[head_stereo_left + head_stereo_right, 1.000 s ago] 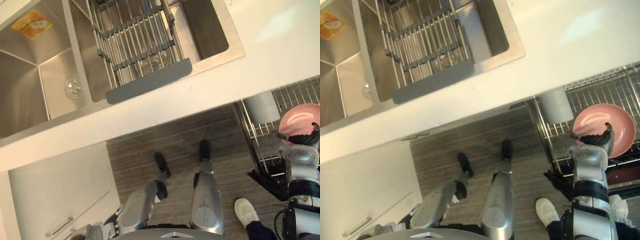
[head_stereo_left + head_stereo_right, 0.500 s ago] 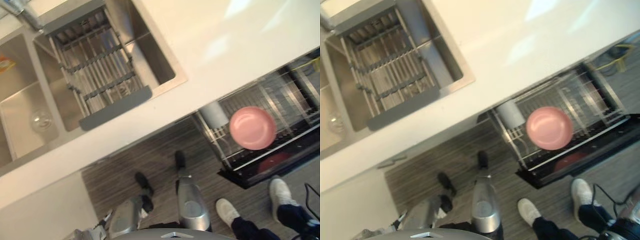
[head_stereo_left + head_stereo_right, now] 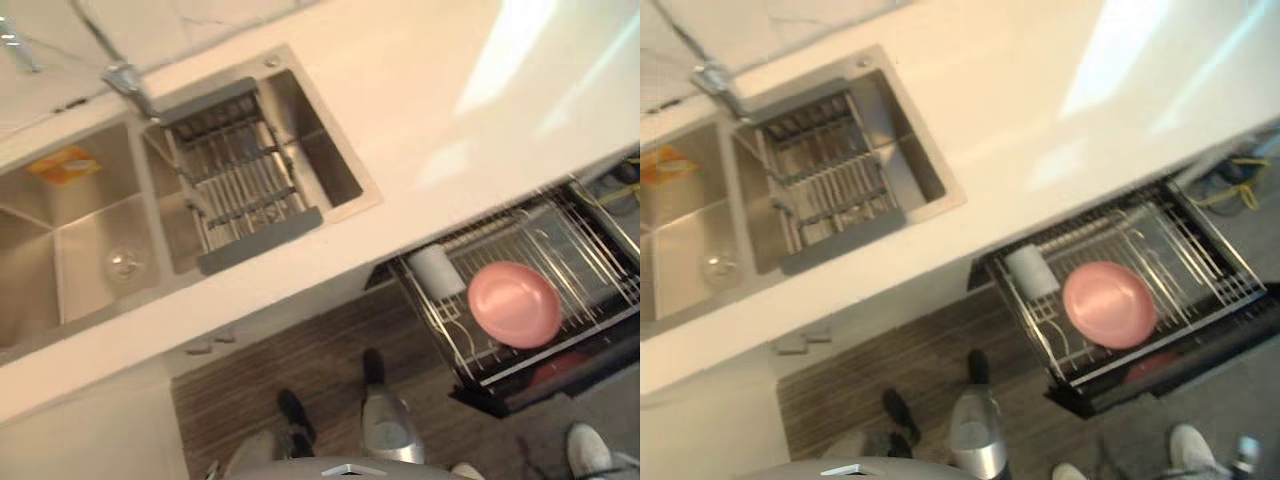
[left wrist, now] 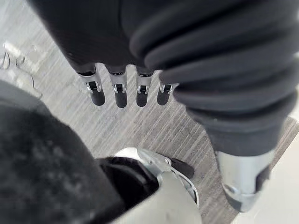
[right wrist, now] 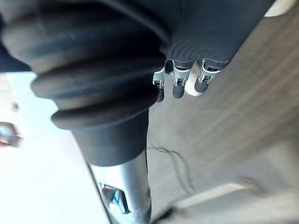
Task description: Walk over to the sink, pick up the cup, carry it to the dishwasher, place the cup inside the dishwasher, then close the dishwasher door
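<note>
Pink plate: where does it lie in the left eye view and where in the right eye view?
Left eye view: pink plate at right, in the dishwasher rack.
Right eye view: right of centre, lower half, same rack.
Shared landmark: the white cup just left of the plate.

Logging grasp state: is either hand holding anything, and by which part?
Nothing: left hand and right hand hang empty; the pale cylindrical cup sits in the wire dishwasher rack.

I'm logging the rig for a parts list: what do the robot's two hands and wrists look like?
Both look alike. The left hand and the right hand have silver fingers with dark tips set in a row. A dark, ribbed, bellows-like cover wraps the base of each hand's thumb, and the thumb's silver-grey end section shows beyond it.
</note>
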